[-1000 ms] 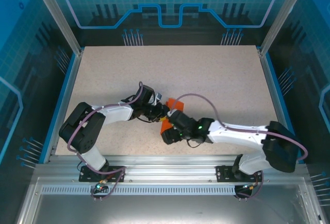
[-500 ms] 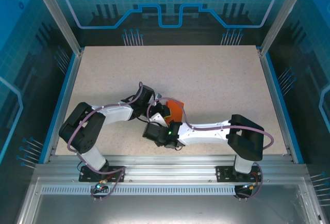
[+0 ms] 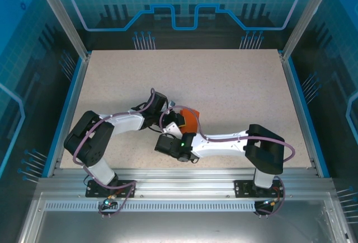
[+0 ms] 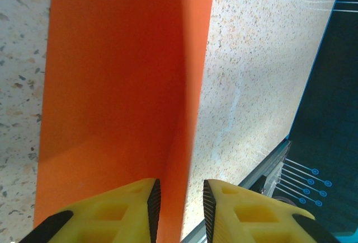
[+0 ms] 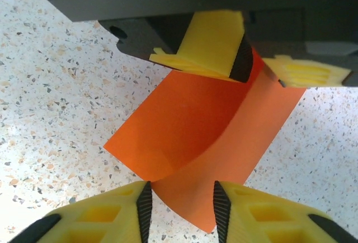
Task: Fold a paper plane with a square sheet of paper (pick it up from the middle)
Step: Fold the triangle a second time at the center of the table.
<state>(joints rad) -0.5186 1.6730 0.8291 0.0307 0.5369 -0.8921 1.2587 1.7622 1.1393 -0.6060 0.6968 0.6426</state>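
Left hand (image 4: 180,191) straddles the folded orange paper (image 4: 112,86); right hand (image 5: 182,191) straddles its corner, whether gripping I cannot tell.

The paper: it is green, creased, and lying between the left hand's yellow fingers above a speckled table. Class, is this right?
No: the paper is bright orange, not green, as the left wrist view shows. It is creased and lies between the yellow fingers of the left hand above the speckled table.

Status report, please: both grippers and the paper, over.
Left gripper: jaws part open around paper. Right gripper: jaws astride its corner, grip unclear. Paper creased, one flap curled up. Grippers nose to nose, nothing between but paper.
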